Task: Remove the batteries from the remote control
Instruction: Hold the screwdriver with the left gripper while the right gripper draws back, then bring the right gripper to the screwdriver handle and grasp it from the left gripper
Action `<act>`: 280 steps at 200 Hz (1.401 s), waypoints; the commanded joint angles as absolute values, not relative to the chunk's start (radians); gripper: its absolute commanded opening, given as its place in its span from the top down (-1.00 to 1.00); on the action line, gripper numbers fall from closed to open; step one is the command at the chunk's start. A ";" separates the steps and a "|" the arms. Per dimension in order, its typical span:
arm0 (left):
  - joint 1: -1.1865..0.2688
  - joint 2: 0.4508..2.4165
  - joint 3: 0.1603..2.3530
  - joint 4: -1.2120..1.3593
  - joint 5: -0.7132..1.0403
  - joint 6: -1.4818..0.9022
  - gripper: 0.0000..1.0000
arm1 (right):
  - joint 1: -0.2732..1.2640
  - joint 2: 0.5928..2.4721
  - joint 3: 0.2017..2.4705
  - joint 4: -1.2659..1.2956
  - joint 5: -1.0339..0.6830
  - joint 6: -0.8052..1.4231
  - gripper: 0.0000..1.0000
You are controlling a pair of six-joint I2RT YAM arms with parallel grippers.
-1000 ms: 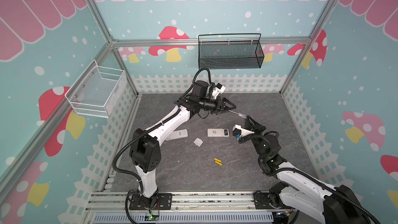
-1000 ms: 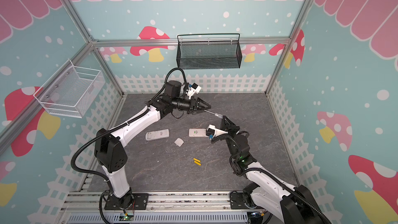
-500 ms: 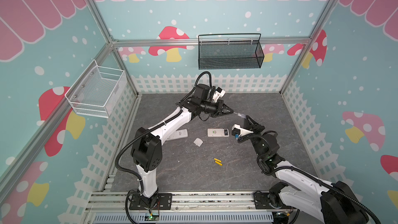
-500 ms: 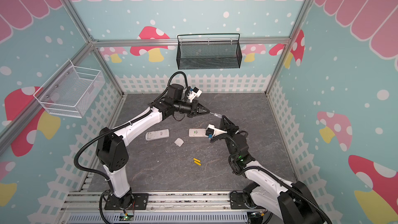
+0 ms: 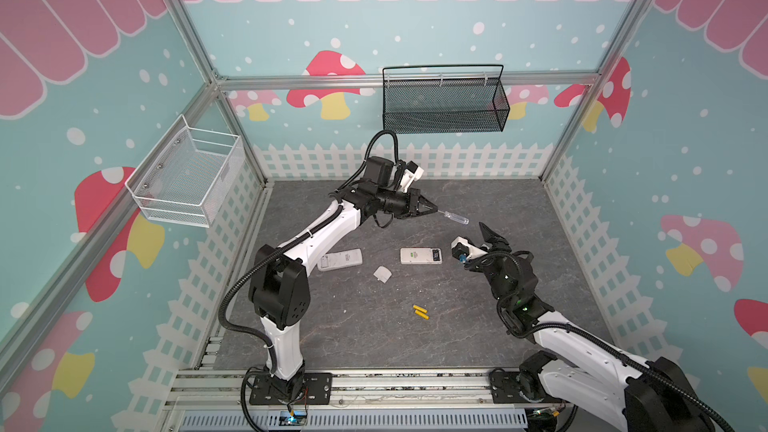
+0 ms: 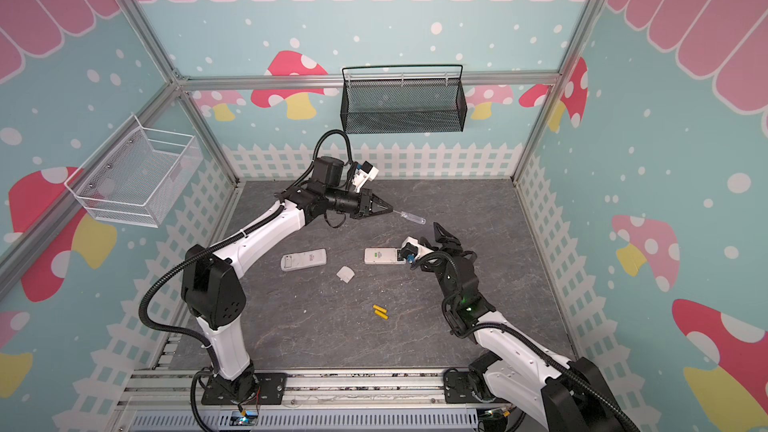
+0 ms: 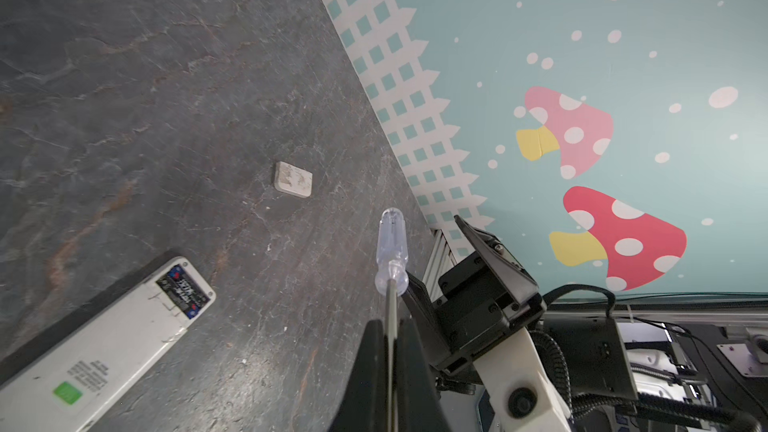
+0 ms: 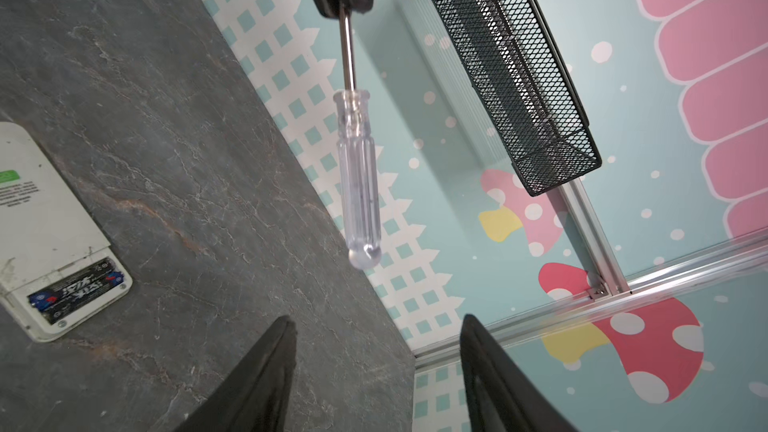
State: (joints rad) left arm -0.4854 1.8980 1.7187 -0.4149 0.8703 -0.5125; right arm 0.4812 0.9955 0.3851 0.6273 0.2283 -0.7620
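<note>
Task judged partly done: two yellow batteries (image 5: 420,312) lie loose on the tabletop (image 5: 374,347), near centre, while two dark batteries (image 8: 77,288) are seen seated in the opened right remote (image 5: 419,256). The screwdriver (image 5: 455,217) is clamped by its shaft in the left end effector (image 5: 432,210). The right end effector (image 8: 376,322) is spread wide and empty. The compartment of the left remote (image 5: 339,259) cannot be made out.

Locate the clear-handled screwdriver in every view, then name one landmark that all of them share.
Top view: screwdriver mid-picture, off the floor, shaft in the left claw.
Top view: mid-picture too, jutting from that claw.
Left wrist: jutting from the claw tips, handle farthest.
Right wrist: ahead of the open right claw, handle nearest.
Shared landmark: the white remote with the green sticker.
</note>
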 commanded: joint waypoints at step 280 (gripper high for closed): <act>-0.241 1.690 1.178 0.400 1.148 -0.746 1.00 | 0.094 1.491 0.801 0.674 -0.901 0.916 -0.38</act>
State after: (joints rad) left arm -0.2386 1.7161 1.2060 0.1719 1.1206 -0.6041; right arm 0.0956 1.4406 0.7994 0.5106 -0.7849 0.7521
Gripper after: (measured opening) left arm 0.047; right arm 0.690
